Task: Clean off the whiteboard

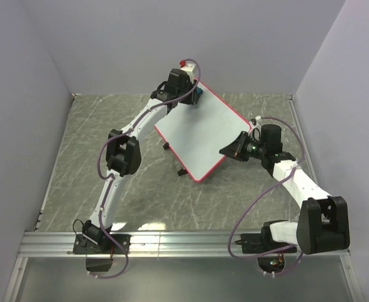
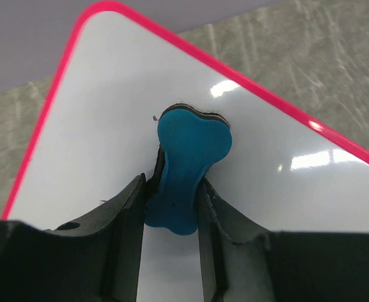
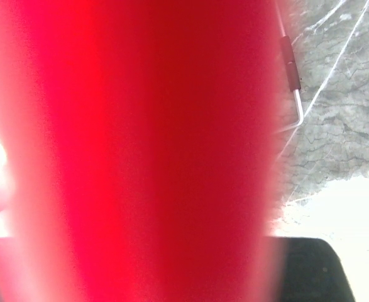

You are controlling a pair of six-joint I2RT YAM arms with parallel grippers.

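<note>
Marbled table [image 1: 140,201] holds whiteboard [image 1: 200,135] (plain white); left hand [image 2: 171,184] grips eraser [image 2: 193,145].

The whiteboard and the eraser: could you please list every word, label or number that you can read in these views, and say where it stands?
None can be read. The whiteboard shows no writing, the blue eraser in the left end effector bears no visible label, and the right wrist view is mostly a red blur.

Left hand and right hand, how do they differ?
The left hand grips a blue bone-shaped eraser over the face of the white, red-rimmed whiteboard; the right hand is at its right edge, without an eraser. The left hand is at the far corner, the right hand nearer. Both reach the whiteboard.
</note>
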